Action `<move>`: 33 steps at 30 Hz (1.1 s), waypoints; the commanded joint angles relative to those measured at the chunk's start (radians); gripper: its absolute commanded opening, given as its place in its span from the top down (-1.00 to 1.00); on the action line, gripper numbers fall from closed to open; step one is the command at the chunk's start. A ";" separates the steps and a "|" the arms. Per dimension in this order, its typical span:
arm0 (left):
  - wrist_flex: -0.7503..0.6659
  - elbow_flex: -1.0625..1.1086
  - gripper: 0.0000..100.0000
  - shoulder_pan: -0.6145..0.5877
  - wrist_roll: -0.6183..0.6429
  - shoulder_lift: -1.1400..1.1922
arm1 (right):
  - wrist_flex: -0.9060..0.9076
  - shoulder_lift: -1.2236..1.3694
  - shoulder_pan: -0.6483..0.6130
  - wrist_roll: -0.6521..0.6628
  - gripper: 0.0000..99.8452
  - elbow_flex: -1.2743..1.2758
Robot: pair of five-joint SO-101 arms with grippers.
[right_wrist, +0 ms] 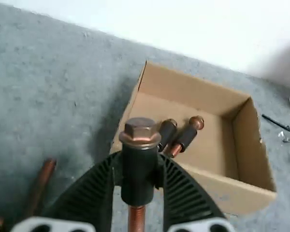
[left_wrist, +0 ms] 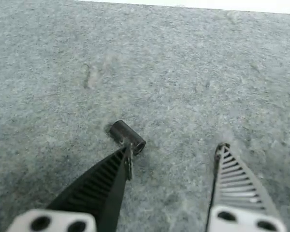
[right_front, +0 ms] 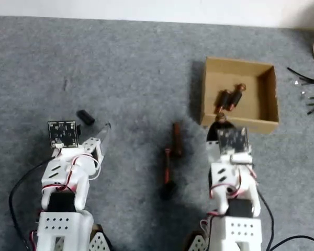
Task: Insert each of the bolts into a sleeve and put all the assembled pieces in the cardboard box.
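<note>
In front of the cardboard box (right_wrist: 251, 145), the right jaws grip a sleeved bolt (right_wrist: 137, 166); two assembled pieces (right_wrist: 183, 140) lie inside. The left jaws stand open, one tip just above a loose sleeve (left_wrist: 127, 137) on the counter (left_wrist: 208, 72).

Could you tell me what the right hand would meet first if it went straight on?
Probably the cardboard box, its near wall just ahead of the right hand; height is unclear, so it might pass over.

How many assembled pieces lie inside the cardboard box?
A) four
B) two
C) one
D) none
B: two sleeved bolts lie side by side on the floor of the cardboard box, while the right gripper holds a third piece.
</note>
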 commanded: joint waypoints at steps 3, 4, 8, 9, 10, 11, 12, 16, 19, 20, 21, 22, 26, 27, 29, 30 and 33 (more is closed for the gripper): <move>0.003 -0.053 0.47 0.022 -0.006 -0.004 | -0.039 0.564 -0.016 0.002 0.98 -0.487; 0.003 -0.053 0.47 0.022 -0.006 -0.004 | -0.039 0.656 -0.008 0.000 0.98 -0.555; 0.000 -0.053 0.47 0.022 -0.008 0.001 | -0.039 0.969 -0.002 -0.017 0.98 -0.776; 0.000 -0.053 0.47 0.024 -0.008 0.001 | -0.039 1.030 -0.002 -0.052 0.98 -0.820; 0.000 -0.051 0.47 0.024 -0.008 0.004 | -0.039 1.087 -0.002 -0.095 0.98 -0.858; 0.000 -0.051 0.47 0.024 -0.008 0.004 | -0.039 1.142 -0.002 -0.137 0.98 -0.895; 0.000 -0.051 0.47 0.024 -0.008 0.004 | -0.039 1.194 -0.002 -0.169 0.98 -0.926; 0.000 -0.051 0.47 0.024 -0.008 0.004 | -0.041 1.363 -0.002 -0.229 0.98 -1.026; 0.000 -0.051 0.47 0.024 -0.008 0.004 | -0.042 1.432 -0.002 -0.259 0.98 -1.078; 0.000 -0.051 0.47 0.024 -0.008 0.004 | -0.042 1.443 -0.002 -0.267 0.98 -1.087; 0.000 -0.051 0.47 0.024 -0.008 0.004 | -0.044 1.446 -0.002 -0.269 0.98 -1.092; 0.000 -0.051 0.47 0.024 -0.008 0.004 | -0.044 1.448 -0.002 -0.264 0.98 -1.092; 0.000 -0.051 0.47 0.033 -0.008 0.004 | -0.039 1.448 0.005 -0.261 0.94 -1.092; 0.000 -0.051 0.47 0.041 -0.008 0.004 | -0.039 1.451 0.007 -0.258 0.86 -1.092; 0.000 -0.038 0.47 0.045 -0.008 -0.004 | -0.039 1.452 0.010 -0.218 0.57 -1.092; 0.000 -0.038 0.47 0.045 -0.008 -0.004 | -0.039 1.454 0.010 -0.213 0.37 -1.092; 0.000 -0.038 0.47 0.045 -0.008 -0.004 | -0.039 1.454 0.036 -0.245 -0.13 -1.089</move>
